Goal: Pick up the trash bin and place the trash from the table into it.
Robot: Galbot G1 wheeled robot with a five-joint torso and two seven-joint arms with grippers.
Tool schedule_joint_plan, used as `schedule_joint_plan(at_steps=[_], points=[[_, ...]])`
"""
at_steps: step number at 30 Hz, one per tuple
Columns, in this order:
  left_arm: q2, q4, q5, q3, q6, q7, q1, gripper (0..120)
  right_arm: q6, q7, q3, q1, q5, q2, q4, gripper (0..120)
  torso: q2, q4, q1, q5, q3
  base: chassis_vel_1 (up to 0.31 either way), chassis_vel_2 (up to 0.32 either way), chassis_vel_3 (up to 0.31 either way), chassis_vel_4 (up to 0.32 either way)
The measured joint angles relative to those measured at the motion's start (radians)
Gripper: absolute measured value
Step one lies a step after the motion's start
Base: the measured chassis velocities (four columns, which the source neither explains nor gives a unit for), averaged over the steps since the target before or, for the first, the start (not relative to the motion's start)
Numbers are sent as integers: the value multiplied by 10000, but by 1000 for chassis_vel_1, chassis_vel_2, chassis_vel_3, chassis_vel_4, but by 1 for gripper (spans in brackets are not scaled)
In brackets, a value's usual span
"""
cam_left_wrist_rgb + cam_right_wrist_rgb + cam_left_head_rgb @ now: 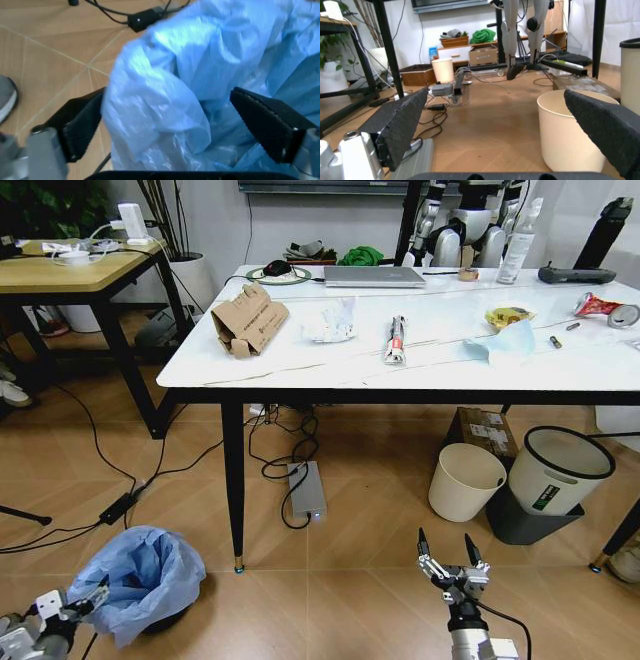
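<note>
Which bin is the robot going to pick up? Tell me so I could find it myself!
Find the big white table, then look at the floor by its front left leg. The trash bin sits there, with the open left gripper around the bag's edge; the open right gripper hangs empty. It is the one with a puffy light-blue bag, unlike the cream bin and black-rimmed white bin.
</note>
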Motion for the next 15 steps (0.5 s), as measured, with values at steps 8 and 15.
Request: schedule_joint_plan(at_steps=[8, 15], points=[[-19, 518, 257, 62, -138, 199, -337, 62, -5, -1, 96, 32, -13, 0, -5, 100, 9, 1, 1, 10, 3, 0, 0, 0, 0], [-25, 616, 257, 27, -197, 313, -365, 36, -35, -2, 127, 64, -18, 0, -6, 100, 11, 1, 2, 3, 6, 0, 0, 0, 0]])
